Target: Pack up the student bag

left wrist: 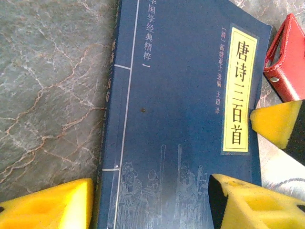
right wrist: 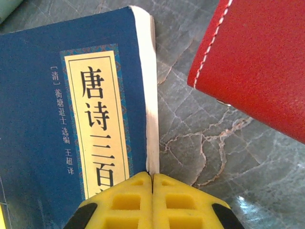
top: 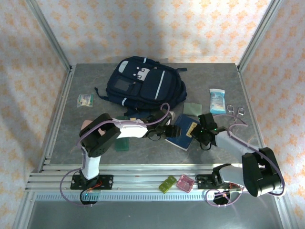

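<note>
The student bag (top: 143, 83), a navy-blue backpack, lies at the back middle of the table, away from both grippers. A blue book (top: 183, 130) with a yellow title label lies in front of it, between the two arms. My left gripper (top: 167, 130) hovers over the book (left wrist: 181, 105) and is open, its yellow fingers (left wrist: 47, 205) standing either side of the spine. My right gripper (right wrist: 152, 177) is shut, its tips meeting at the white page edge of the book (right wrist: 71, 119). Whether any pages are pinched does not show.
A red stitched case (right wrist: 257, 62) lies just right of the book. A tissue pack (top: 217, 100), scissors (top: 236, 110) and a green pad (top: 193, 109) sit at the right. A small packet (top: 85, 99) lies at the left. Green (top: 167, 184) and pink (top: 184, 182) boxes rest on the front rail.
</note>
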`<state>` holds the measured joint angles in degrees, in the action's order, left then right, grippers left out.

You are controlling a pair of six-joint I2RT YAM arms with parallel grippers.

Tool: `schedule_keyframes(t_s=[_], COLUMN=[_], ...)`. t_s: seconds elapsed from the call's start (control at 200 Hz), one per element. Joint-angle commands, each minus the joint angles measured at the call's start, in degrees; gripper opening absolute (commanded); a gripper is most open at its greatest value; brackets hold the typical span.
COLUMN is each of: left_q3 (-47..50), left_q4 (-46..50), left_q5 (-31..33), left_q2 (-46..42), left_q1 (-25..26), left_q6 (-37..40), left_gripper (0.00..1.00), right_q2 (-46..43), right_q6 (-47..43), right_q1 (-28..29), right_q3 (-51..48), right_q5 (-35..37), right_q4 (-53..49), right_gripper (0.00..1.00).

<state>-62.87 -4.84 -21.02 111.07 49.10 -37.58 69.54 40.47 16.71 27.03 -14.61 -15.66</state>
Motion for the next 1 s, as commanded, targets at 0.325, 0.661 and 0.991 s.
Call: schedule_keyframes(t_s=[0.325,0.661,0.991], left_q3=[3.29,3.85,8.29], left_q4=[-11.5,-12.69,-9.8], left_q5=[-10.01,-10.43,-8.51], left_q2=[-1.17,-1.37,-16.32], left_q1=[0.81,0.75,-3.84], left_q6=[-3.28,-3.86,-2.0], left_gripper=[0.41,0.08,0.01], right_q2=[2.67,0.43,-15.78], right_q6=[1.07,1.48,-3.46], right_q1=[0.41,1.01,-0.9], right_q3=[-4.86,-4.21,7.62], right_q5=[-0.81,-1.18,-0.85], right_q4=[0.7,1.14,-4.68], right_gripper=[0.0,0.04,0.47])
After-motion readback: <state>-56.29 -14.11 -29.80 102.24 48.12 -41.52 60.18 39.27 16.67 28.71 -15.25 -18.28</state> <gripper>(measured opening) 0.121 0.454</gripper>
